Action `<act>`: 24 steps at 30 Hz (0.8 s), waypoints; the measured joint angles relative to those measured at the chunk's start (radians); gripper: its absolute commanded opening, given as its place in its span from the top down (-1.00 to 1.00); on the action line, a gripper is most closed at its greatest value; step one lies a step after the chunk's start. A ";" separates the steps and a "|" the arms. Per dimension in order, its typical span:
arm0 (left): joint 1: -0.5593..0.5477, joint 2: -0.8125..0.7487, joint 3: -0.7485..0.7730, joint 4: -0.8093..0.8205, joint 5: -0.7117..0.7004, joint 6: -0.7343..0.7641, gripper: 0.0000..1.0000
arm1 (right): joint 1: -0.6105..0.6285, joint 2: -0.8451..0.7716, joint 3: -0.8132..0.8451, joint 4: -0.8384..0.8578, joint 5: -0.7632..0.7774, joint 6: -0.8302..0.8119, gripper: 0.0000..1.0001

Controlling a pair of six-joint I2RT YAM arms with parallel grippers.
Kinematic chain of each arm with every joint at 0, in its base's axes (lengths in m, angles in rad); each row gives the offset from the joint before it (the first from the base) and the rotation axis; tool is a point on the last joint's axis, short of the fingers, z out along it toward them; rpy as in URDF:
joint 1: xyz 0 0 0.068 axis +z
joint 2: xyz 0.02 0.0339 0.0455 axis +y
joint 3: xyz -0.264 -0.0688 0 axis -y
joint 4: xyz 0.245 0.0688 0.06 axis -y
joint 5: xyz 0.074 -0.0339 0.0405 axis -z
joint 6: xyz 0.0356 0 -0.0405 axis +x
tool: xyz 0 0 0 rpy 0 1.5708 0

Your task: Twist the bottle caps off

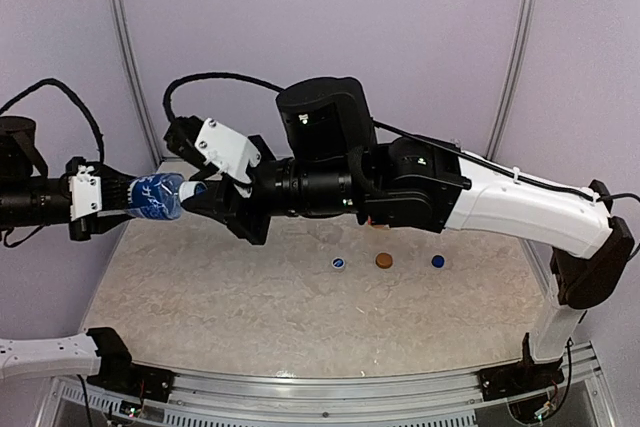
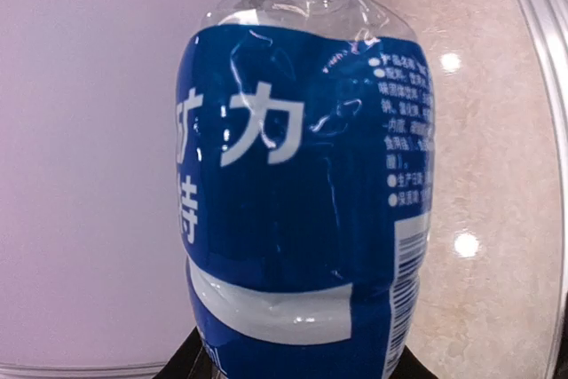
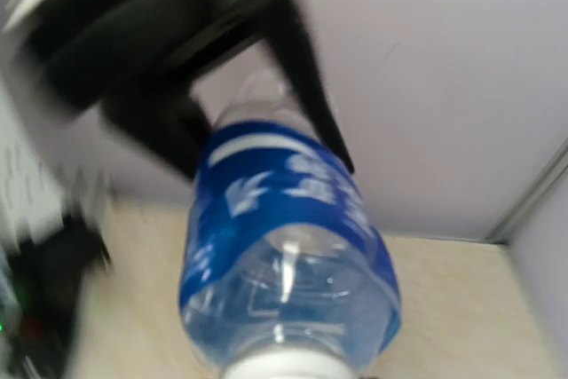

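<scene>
A clear bottle with a blue label (image 1: 152,196) hangs level above the table's far left. My left gripper (image 1: 108,197) is shut on its lower body; the label fills the left wrist view (image 2: 293,175), with my dark fingers (image 2: 182,363) at the bottom. My right gripper (image 1: 193,193) is closed round the bottle's neck end. In the right wrist view the bottle (image 3: 284,219) points at the camera, and its whitish cap (image 3: 286,367) sits at the bottom edge, with that gripper's fingers out of frame. The other bottles are mostly hidden behind my right arm.
Three loose caps lie in a row on the beige table (image 1: 250,297): a blue one (image 1: 339,264), an orange-brown one (image 1: 384,260) and a blue one (image 1: 438,261). Purple walls with metal rails close in the back and sides.
</scene>
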 measured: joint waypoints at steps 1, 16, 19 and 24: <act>0.000 0.000 0.005 -0.048 0.031 -0.017 0.60 | 0.032 0.001 -0.001 -0.029 0.045 -0.079 1.00; 0.000 0.037 0.001 -0.296 0.197 -0.063 0.65 | 0.249 0.018 -0.154 0.059 0.556 -0.951 0.46; 0.000 0.033 -0.006 -0.299 0.180 -0.071 0.66 | 0.250 0.018 -0.192 0.123 0.579 -0.979 -0.83; -0.011 0.028 -0.039 -0.260 0.261 -0.111 0.64 | 0.227 0.027 -0.212 0.200 0.582 -0.904 -0.99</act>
